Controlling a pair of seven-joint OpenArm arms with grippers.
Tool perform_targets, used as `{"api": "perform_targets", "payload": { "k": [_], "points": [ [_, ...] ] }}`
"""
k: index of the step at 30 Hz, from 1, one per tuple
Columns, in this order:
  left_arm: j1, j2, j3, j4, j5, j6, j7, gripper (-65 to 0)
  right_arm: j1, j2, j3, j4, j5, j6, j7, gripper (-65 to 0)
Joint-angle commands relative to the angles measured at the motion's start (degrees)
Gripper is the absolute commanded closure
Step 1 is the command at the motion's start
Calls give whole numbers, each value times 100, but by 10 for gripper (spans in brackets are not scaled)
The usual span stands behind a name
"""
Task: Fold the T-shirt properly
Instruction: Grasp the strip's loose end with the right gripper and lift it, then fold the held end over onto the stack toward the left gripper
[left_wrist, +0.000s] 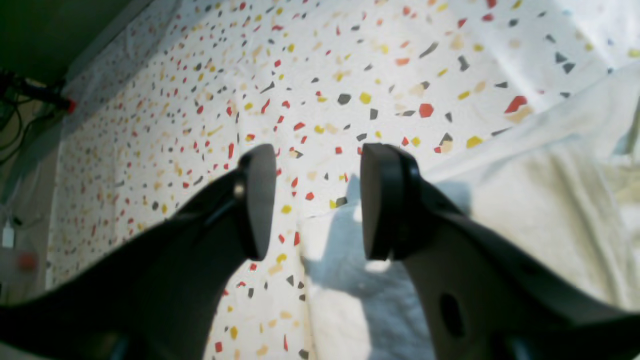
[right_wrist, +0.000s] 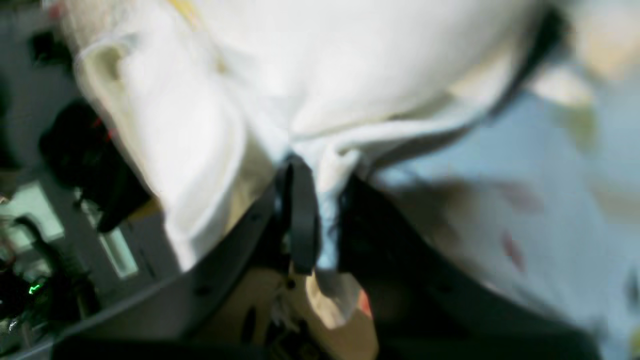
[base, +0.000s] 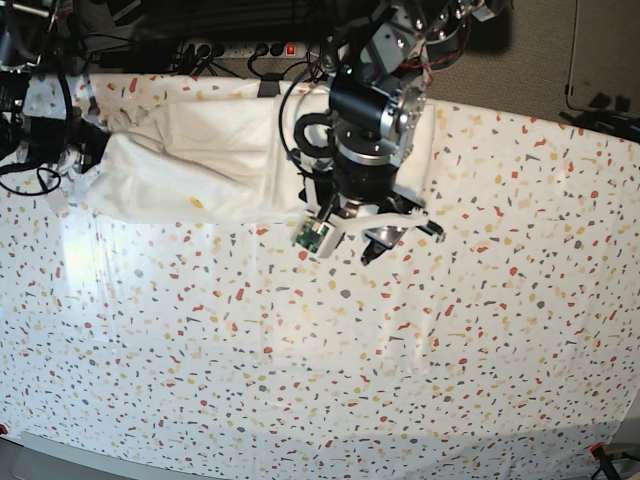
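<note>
Base view: T-shirt (base: 190, 165) spread white across the far left part of the desk (base: 480, 330), on the speckled cover (base: 300, 380), bunched toward the far edge and reaching under the arm (base: 365, 130) at centre. Left claw (base: 395, 232) hanging just past the shirt's near edge, over bare cover. Right claw not made out from here.

Left wrist view: left claw (left_wrist: 317, 200) open, both dark pads (left_wrist: 260, 200) apart with speckled cover (left_wrist: 200, 100) showing between them. Nothing gripped. Corner of the T-shirt (left_wrist: 525, 215) lying flat below and to the right of the claw, its edge running diagonally up to the right; right pad over the fabric and casting a shadow on it, left pad over the cover alone. Whether either pad touches the cloth, cannot tell.

Right wrist view: blurred. Right claw (right_wrist: 320, 220) closed on a pinched fold of the T-shirt (right_wrist: 350, 65), a thin strip of white fabric squeezed between the two black pads (right_wrist: 300, 215) and poking out below them. Rest of the shirt bulging above the claw, filling the upper frame, a hemmed edge (right_wrist: 200, 200) draped down on the left. Pale cover (right_wrist: 525, 200) with faint red flecks to the right, dark clutter off the desk edge to the left.
</note>
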Motion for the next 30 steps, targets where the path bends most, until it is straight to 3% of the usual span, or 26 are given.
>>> {"api": "perform_targets", "payload": {
  "k": [1,5,10,14,16,18,23,30],
  "points": [
    [-59,72,4,103,94,35,-26,-269,234,164,39,83,433,25,73,0],
    [-26,42,4,103,96,31,706,-269,678,162,39,83,664,25,73,0],
    [391,-474,7,101,85,55,807,-269,1027,162,39,83,664,25,73,0],
    [844,-850,4,101,85,282,782,-269,1185,162,39,83,678,25,73,0],
    [981,-1043,4,61,-83,546,461,-269,1259,162,39,83,686,25,73,0],
    [1001,-1167,4,-116,-557,586,17,-269,1307,162,39,83,686,25,73,0],
    [890,-953,7,-1067,-979,275,-627,-269,1316,162,39,83,688,25,73,0],
    [286,-461,7,-1943,-964,107,-662,-269,1320,160,39,83,762,25,73,0]
  ]
}}
